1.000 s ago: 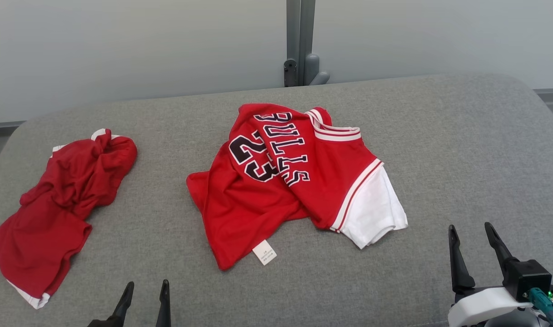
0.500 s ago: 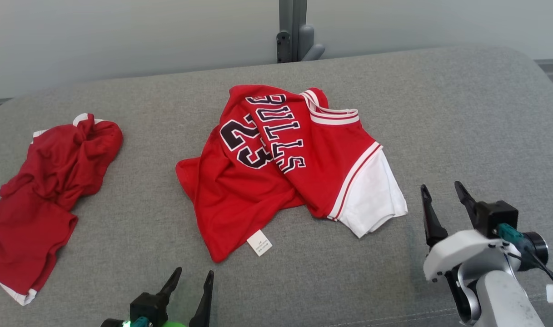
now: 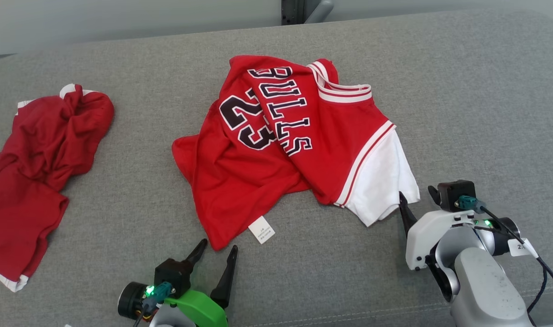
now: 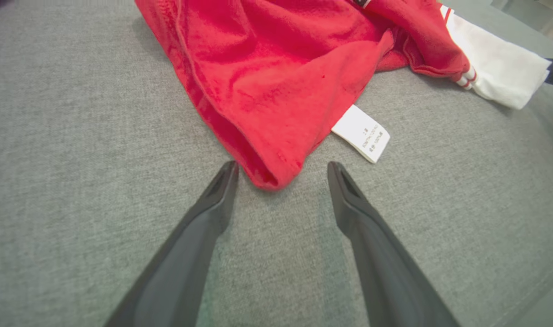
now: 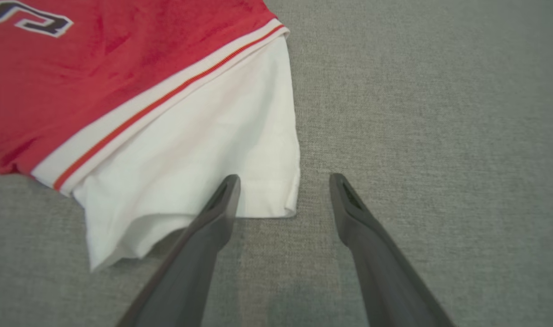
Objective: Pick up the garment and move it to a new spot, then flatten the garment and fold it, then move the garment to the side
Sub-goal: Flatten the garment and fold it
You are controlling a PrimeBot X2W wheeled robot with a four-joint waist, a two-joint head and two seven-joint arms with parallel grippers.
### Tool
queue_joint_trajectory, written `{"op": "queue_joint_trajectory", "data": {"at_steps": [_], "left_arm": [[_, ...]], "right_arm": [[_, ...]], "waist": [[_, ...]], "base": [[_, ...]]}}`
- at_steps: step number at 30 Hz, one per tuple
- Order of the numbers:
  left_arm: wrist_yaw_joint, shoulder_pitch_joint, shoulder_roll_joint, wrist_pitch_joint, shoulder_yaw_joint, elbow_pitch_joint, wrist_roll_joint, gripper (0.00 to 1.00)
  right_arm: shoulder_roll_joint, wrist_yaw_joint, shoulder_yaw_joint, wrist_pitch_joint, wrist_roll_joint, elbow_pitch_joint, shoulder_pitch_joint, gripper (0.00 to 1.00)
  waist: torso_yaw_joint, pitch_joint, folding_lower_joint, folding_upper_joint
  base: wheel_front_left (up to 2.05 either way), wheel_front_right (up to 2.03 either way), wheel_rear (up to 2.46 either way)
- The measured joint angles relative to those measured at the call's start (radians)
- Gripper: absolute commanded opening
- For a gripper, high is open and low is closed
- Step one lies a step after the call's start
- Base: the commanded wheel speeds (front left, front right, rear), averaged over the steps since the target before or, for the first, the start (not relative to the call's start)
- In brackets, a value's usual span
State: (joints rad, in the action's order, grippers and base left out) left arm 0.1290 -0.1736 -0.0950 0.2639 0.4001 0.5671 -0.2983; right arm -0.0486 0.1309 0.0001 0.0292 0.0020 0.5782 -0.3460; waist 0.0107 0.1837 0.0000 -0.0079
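The garment [image 3: 276, 150] is lying crumpled on the desk [image 3: 462, 91], every step pending, while the left gripper [image 3: 218, 245] at its 7 o'clock corner [image 4: 267, 177] and the right gripper [image 5: 284, 178] at its 4 o'clock sleeve [image 3: 381, 181] are down at the desk top, spread.

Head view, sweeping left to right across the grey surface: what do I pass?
From the left: crumpled red garment → Bulls jersey → white sleeve → right gripper, fingers open. The left gripper sits below the jersey's left part, so it is left out of the order.
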Motion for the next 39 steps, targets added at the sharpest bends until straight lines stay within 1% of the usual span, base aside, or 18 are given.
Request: {"op": "queue_joint_trajectory", "data": {"at_steps": [10, 19, 20, 21, 22, 23, 24, 29, 32, 35, 37, 39], "left_arm": [[0.000, -0.052, -0.016, 0.000, 0.054, 0.017, -0.011, 1.00], [0.000, -0.081, -0.018, 0.000, 0.072, 0.044, -0.024, 1.00], [0.000, -0.085, -0.017, 0.000, 0.073, 0.049, -0.024, 0.99], [0.000, -0.090, -0.017, 0.001, 0.074, 0.053, -0.024, 0.66], [0.000, -0.096, -0.017, 0.001, 0.077, 0.057, -0.024, 0.36], [0.000, -0.103, -0.015, 0.001, 0.080, 0.060, -0.024, 0.02], [0.000, -0.111, -0.014, 0.001, 0.082, 0.064, -0.024, 0.00], [0.000, -0.129, -0.012, 0.001, 0.091, 0.076, -0.044, 0.00], [0.000, -0.129, -0.022, 0.001, 0.099, 0.074, -0.102, 0.00], [0.000, -0.124, -0.057, 0.000, 0.098, 0.034, -0.178, 0.00], [0.000, -0.107, -0.089, -0.006, 0.099, -0.013, -0.253, 0.00], [0.000, -0.089, -0.132, -0.032, 0.099, -0.088, -0.314, 0.00]], "right_arm": [[0.000, 0.000, 0.024, -0.027, 0.014, 0.089, -0.058, 1.00], [-0.001, 0.000, 0.051, -0.053, 0.041, 0.152, -0.100, 1.00], [-0.001, 0.000, 0.055, -0.053, 0.044, 0.158, -0.105, 0.90], [-0.001, 0.000, 0.059, -0.053, 0.048, 0.164, -0.111, 0.62], [-0.002, 0.000, 0.065, -0.051, 0.052, 0.170, -0.119, 0.38], [-0.002, 0.000, 0.071, -0.048, 0.062, 0.176, -0.128, 0.03], [-0.002, 0.000, 0.074, -0.048, 0.077, 0.181, -0.135, 0.00], [0.001, 0.001, 0.084, -0.055, 0.146, 0.197, -0.159, 0.00], [0.000, 0.001, 0.083, -0.066, 0.217, 0.171, -0.160, 0.00], [-0.005, 0.001, 0.078, -0.059, 0.334, 0.083, -0.157, 0.00], [-0.025, 0.001, 0.077, -0.031, 0.423, -0.011, -0.141, 0.00], [-0.059, 0.001, 0.071, 0.012, 0.517, -0.133, -0.103, 0.00]], "waist": [[-0.006, 0.018, 0.0000, 0.0000], [-0.012, 0.034, 0.0000, 0.0000], [-0.012, 0.036, 0.0000, 0.0000], [-0.012, 0.039, 0.0000, 0.0000], [-0.013, 0.042, 0.0000, 0.0000], [-0.013, 0.046, 0.0000, 0.0000], [-0.014, 0.048, 0.0000, 0.0000], [-0.021, 0.052, 0.0000, 0.0000], [-0.028, 0.045, 0.0000, 0.0000], [-0.036, 0.031, 0.0000, 0.0000], [-0.041, 0.018, 0.0000, 0.0000], [-0.046, 0.005, 0.0000, 0.0000]], "base": [[0.00, 0.00, 0.00], [0.00, 0.00, 0.00], [0.00, 0.00, 0.00], [0.00, 0.00, 0.00], [0.00, 0.00, 0.00], [0.00, 0.00, 0.00], [0.00, 0.00, 0.00], [0.00, 0.00, 0.00], [0.00, 0.00, 0.00], [0.00, 0.00, 0.00], [0.00, 0.00, 0.00], [0.00, 0.00, 0.00]]}}
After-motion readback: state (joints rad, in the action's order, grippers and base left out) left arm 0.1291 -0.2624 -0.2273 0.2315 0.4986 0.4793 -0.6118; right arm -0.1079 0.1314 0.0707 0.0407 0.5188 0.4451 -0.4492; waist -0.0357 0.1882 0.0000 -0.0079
